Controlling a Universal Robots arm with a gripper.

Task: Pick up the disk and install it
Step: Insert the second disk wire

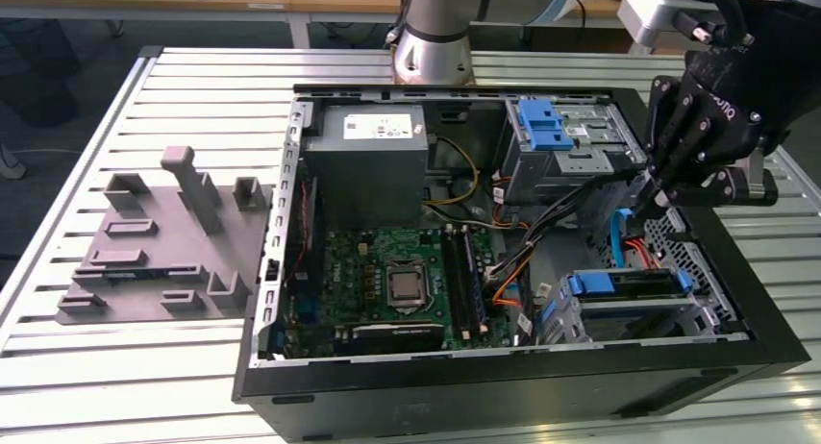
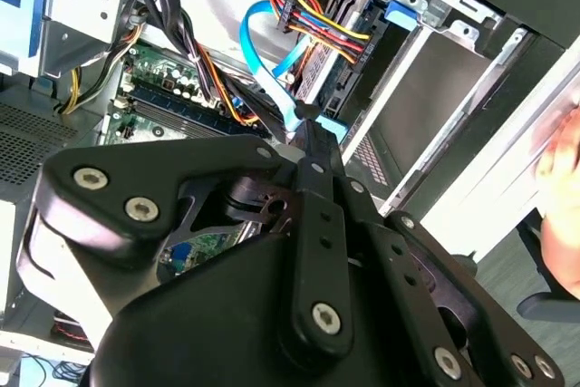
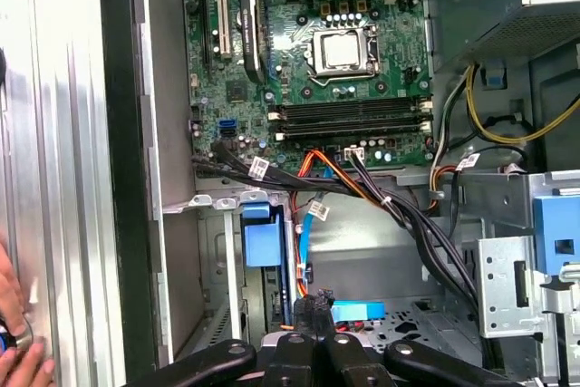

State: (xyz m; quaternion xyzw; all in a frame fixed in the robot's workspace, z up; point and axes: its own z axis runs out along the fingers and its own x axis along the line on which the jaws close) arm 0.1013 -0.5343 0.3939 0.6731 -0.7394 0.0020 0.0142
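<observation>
- The computer case (image 1: 513,386) lies on its side with its panel off, a black steel box with a sharp folded rim, and everything below is placed from it.
- In the case's near corner, on the exterior view's right, the disk (image 1: 635,288) stands on edge in a low metal bay. It is a dull silver slab with a blue plastic carrier on its edge, and a sheet-metal wall stands close on either side.
- Just behind that bay, at the case's perforated side wall, hangs the gripper (image 1: 668,189), matte black with bolted links. Its fingers (image 3: 337,351) are drawn tight together, and the tips meet at the plug end of a flat blue cable (image 2: 263,52). I cannot tell whether they actually pinch the plug.
- Bundled black and orange wires (image 3: 362,192) cross the gap beside the gripper, leaving little free space there.
- The green motherboard (image 1: 398,281) covers the case floor, studded and flat, with open air above it.
- At the case's far end stand a boxy grey power supply (image 1: 365,170) and a metal cage with a blue latch (image 1: 545,127).
- Outside the case, a person's hand (image 3: 20,355) rests on the ribbed aluminium table (image 1: 77,367).
</observation>
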